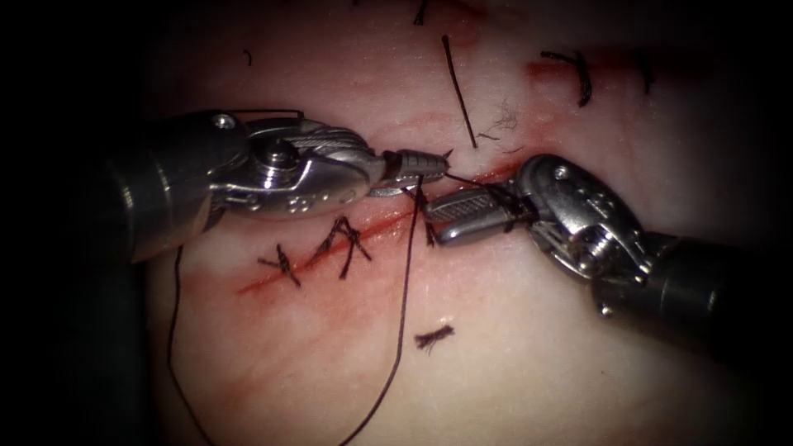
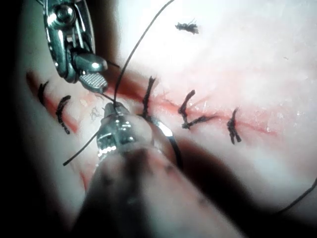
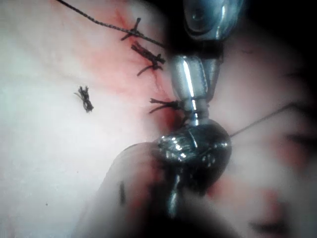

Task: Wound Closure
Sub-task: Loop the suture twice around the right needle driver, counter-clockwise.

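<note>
At least three stitches (image 1: 343,245) already cross the left stretch of the cut (image 1: 330,252) in the tissue (image 1: 512,363); to the right, around the tools, the cut looks not yet closed, so the job seems partly done. A further stitch (image 1: 582,76) crosses a separate red line far and to the right, and a cut end (image 1: 434,337) lies loose on the near side. The left tool (image 1: 429,163) is clamped on the thread (image 1: 405,289) right over the cut, the strand falling away in a long near loop. The right tool (image 1: 450,216) sits just beside it, thread wound around its jaws; whether they are parted or together cannot be told. The needle cannot be made out with any certainty.
</note>
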